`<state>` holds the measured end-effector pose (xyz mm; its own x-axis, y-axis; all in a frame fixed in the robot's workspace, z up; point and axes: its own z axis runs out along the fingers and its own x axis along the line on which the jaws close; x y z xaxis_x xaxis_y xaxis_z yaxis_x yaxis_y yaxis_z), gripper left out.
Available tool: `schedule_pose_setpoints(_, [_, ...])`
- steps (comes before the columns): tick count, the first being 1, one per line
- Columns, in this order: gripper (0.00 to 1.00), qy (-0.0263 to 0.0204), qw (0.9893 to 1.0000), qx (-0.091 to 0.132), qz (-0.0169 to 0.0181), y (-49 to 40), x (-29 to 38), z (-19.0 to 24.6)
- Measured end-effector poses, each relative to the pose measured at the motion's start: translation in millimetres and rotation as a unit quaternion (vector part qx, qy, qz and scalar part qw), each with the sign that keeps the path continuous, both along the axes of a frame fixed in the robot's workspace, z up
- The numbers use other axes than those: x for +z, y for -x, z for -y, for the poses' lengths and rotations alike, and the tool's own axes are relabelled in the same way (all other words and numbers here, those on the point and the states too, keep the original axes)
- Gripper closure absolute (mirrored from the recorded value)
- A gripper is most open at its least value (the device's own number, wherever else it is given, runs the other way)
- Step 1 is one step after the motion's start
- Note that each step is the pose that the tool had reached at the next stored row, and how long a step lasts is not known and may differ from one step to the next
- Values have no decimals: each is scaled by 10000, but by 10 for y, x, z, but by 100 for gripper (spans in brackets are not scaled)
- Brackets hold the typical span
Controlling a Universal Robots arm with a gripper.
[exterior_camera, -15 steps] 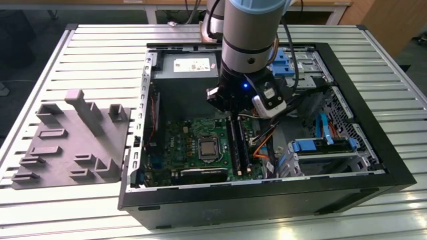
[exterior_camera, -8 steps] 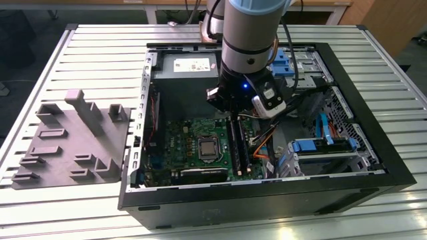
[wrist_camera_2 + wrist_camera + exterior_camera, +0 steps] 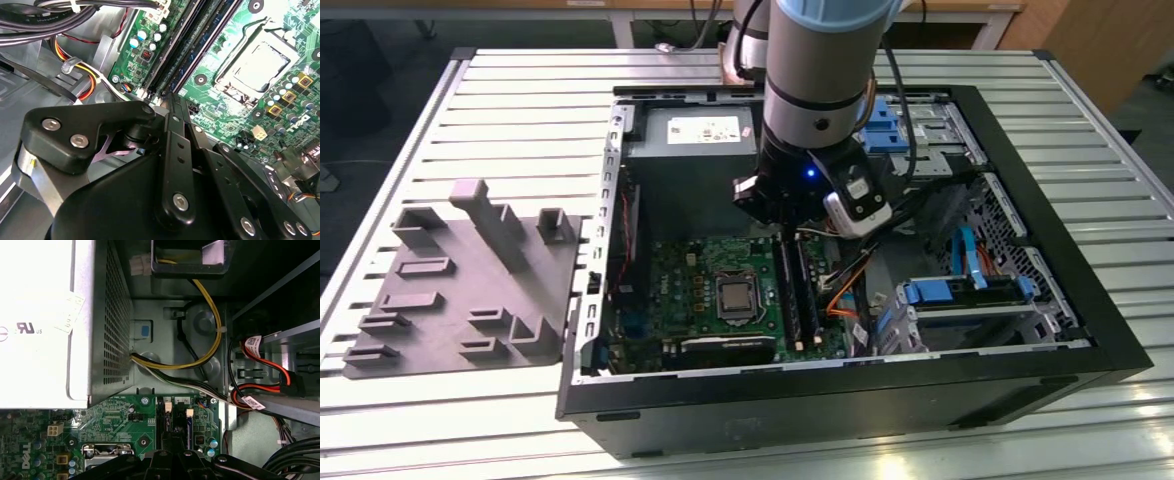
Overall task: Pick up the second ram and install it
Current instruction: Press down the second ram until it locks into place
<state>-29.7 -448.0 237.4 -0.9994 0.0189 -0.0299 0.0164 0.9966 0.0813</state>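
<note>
My gripper (image 3: 786,238) hangs low inside the open computer case, right over the black memory sockets (image 3: 192,47) of the green motherboard (image 3: 700,275). Its black fingers (image 3: 175,145) are drawn together in both wrist views. A thin dark stick, the second ram (image 3: 790,272), runs edge-on from under the fingertips along the line of the sockets. Most of it shows clear of the gripper's body. I cannot tell whether it is seated in a socket. The sockets' far end with pale latches (image 3: 168,406) lies just beyond the fingertips (image 3: 170,456).
The processor socket (image 3: 736,298) lies at the exterior view's left of the memory sockets. A silver power supply (image 3: 45,325), yellow cables (image 3: 210,340) and red cables (image 3: 270,370) crowd the case. A drive cage (image 3: 967,295) sits on the right. A grey holder (image 3: 467,280) rests outside the case.
</note>
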Motion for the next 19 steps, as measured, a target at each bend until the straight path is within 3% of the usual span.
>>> schedule_pose_setpoints(7, [89,0,10000,0,0,0,-13,-1])
schedule_pose_setpoints(9, [89,0,10000,0,0,0,-65,-1])
schedule_pose_setpoints(19, [89,-3,10000,0,1,0,-100,-6])
